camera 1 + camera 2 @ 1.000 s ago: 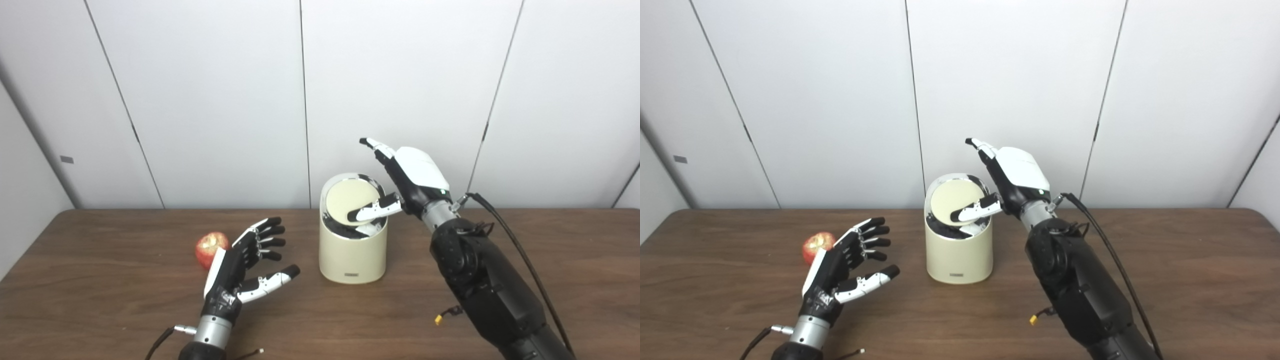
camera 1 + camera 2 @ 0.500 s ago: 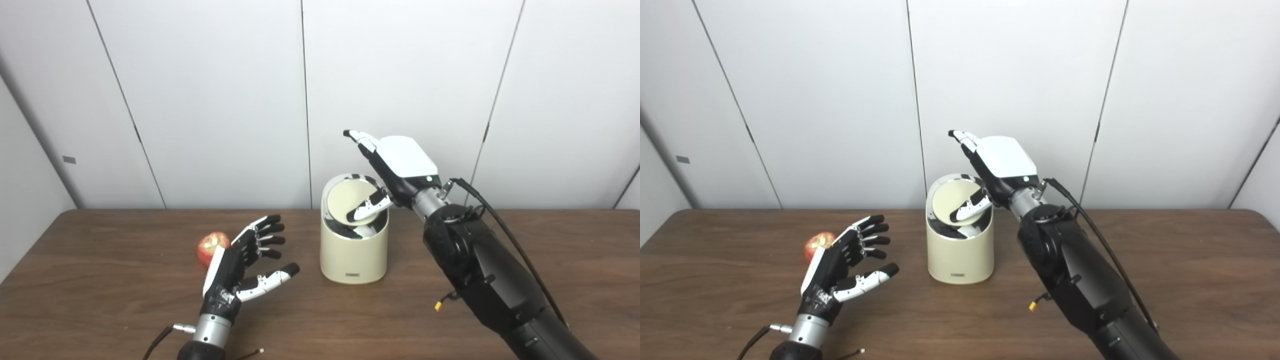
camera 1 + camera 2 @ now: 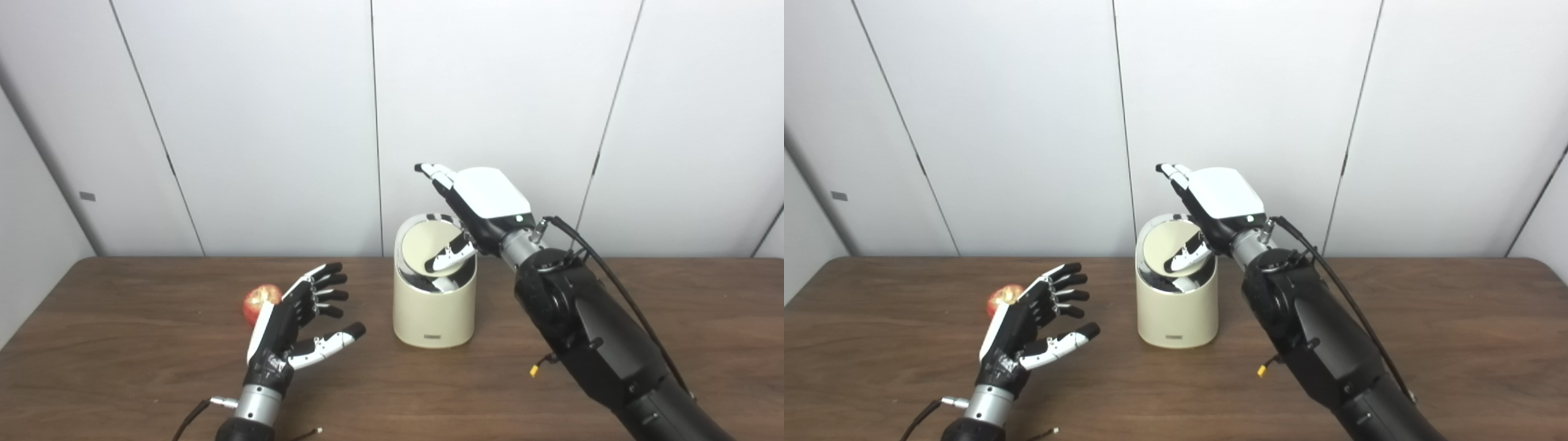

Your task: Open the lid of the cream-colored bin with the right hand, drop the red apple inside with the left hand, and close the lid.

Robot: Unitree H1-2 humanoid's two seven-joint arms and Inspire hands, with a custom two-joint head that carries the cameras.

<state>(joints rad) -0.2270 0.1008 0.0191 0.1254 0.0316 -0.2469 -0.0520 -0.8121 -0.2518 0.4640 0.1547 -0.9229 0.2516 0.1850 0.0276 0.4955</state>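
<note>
The cream-colored bin stands mid-table. Its round swing lid is tilted, the front side pushed down into the opening. My right hand hovers over the bin's right rim, open, with the thumb pressing on the lid and the fingers stretched up and to the left. The red apple lies on the table to the bin's left, partly hidden behind my left hand. That hand is open with spread fingers, palm toward the bin, just in front and to the right of the apple and holding nothing.
The brown wooden table runs across the whole view, with white wall panels right behind it. A black cable trails along my right forearm, and a thin wire end lies near the front edge by my left wrist.
My right hand has shifted left over the bin and its thumb has tipped the lid steeper into the opening. My left hand and the apple have stayed put.
</note>
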